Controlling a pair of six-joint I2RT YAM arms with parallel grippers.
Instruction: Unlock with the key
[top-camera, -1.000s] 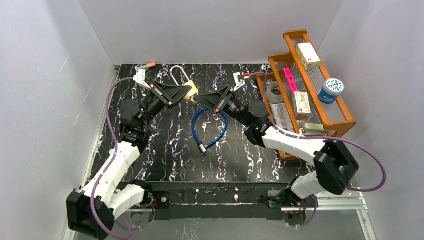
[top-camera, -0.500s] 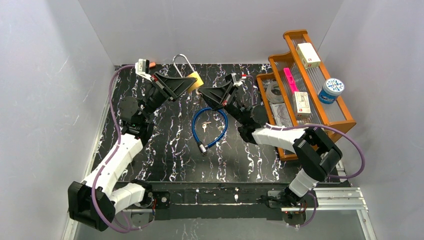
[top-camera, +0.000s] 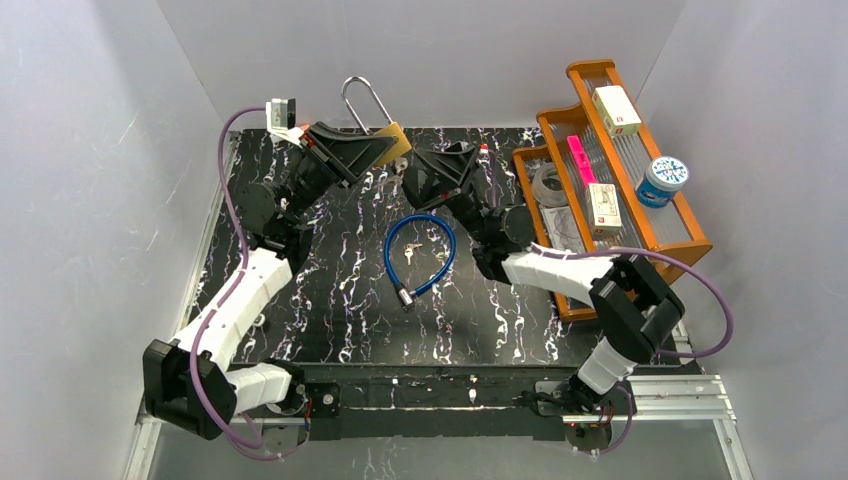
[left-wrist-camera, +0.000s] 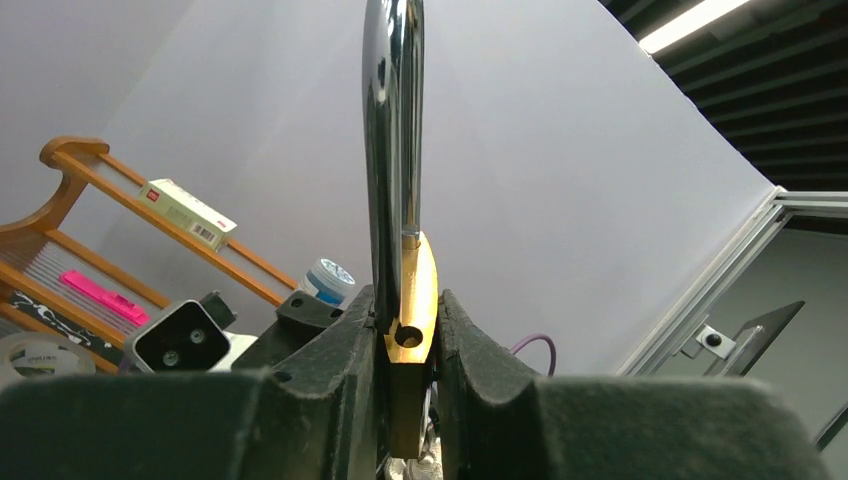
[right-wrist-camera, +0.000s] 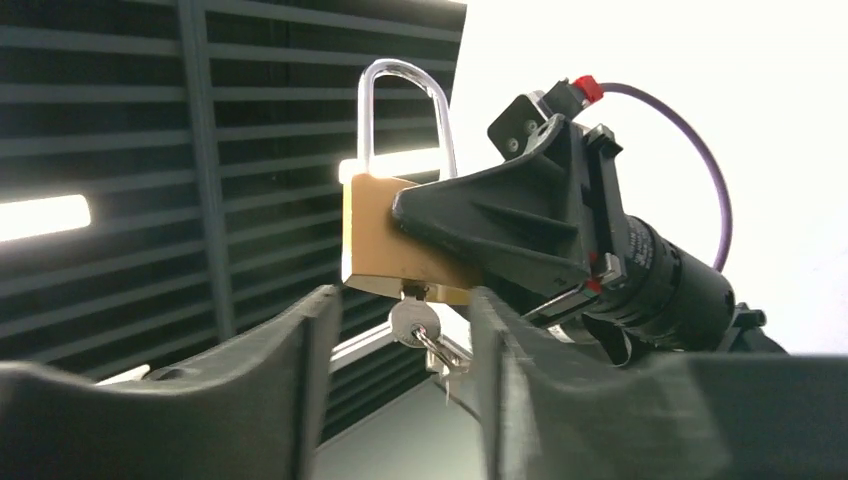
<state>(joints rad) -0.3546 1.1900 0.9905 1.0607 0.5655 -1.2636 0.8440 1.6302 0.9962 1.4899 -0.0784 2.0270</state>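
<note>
Padlock (right-wrist-camera: 385, 240) is up off the table (top-camera: 330, 290), clamped in my left gripper (left-wrist-camera: 405, 320), while my right gripper (right-wrist-camera: 400, 310) has just parted its jaws off the key (right-wrist-camera: 412, 322), leaving it seated underneath, so insertion looks done.

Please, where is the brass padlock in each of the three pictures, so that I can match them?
Top external: the padlock is at upper centre, held in the air.
Left wrist: padlock at centre, seen edge-on, shackle pointing up.
Right wrist: padlock at centre-left, flat face showing, the key under it.
Shared landmark: the left hand, clamped on the padlock's body in all three views.
</note>
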